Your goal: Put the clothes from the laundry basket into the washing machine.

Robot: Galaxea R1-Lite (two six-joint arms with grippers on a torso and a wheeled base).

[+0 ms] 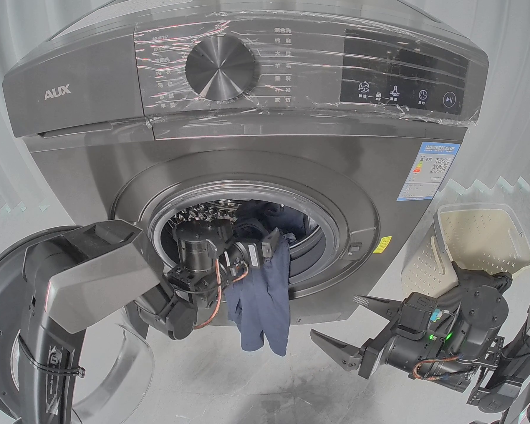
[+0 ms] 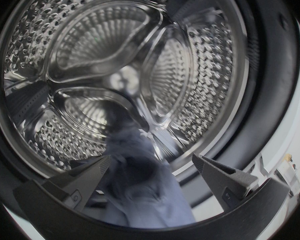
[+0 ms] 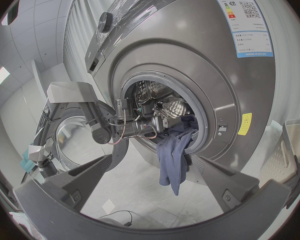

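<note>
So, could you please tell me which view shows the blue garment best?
The head view: the blue garment hangs full-length over the washing machine's door rim. The right wrist view shows it from the side; the left wrist view, a blurred upper part.

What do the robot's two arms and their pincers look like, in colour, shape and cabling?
The left arm is black with rounded joints, an angular grey cover and black cable ties; the right arm is black too, with a green light. A copper-coloured cable loops at each wrist. The left pincer and right pincer each have two dark wedge-shaped fingers with textured inner faces.
</note>
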